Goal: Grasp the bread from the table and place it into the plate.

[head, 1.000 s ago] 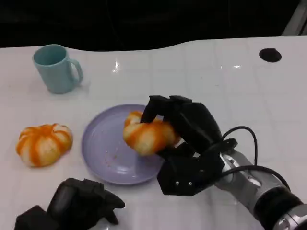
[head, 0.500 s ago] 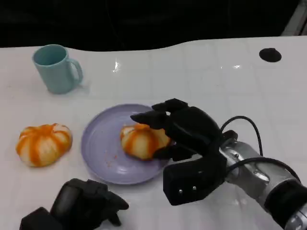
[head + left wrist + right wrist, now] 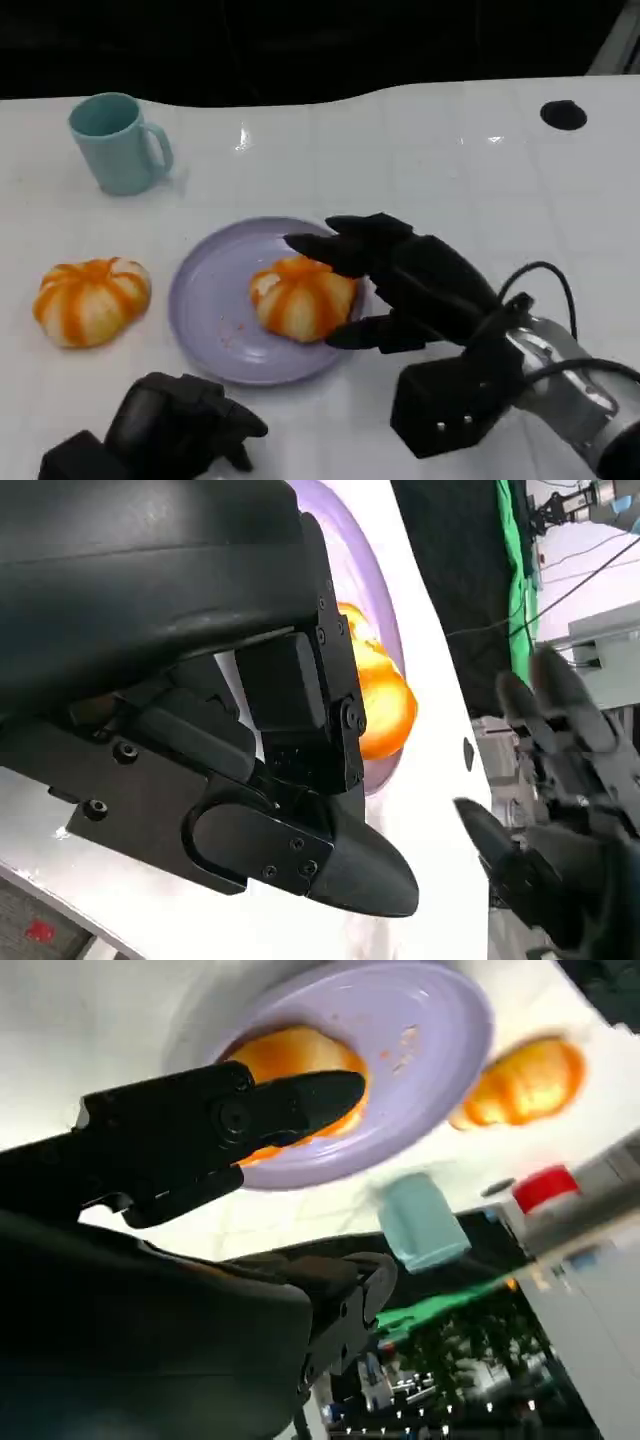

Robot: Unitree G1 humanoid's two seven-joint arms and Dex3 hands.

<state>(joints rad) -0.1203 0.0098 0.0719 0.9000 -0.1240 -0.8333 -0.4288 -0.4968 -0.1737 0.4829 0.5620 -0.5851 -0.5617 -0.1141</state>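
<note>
Since a second ago our bread [image 3: 302, 297] drops from the right hand [image 3: 400, 280] onto the purple plate [image 3: 205, 300]; fingers now spread, just off it. Placing looks done; we only need to withdraw. Left hand [image 3: 165, 430] rests curled.

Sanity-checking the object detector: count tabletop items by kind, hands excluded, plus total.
Bread: 2, one on the plate, one on the table
Plate: 1
Mug: 1
Total: 4
</note>
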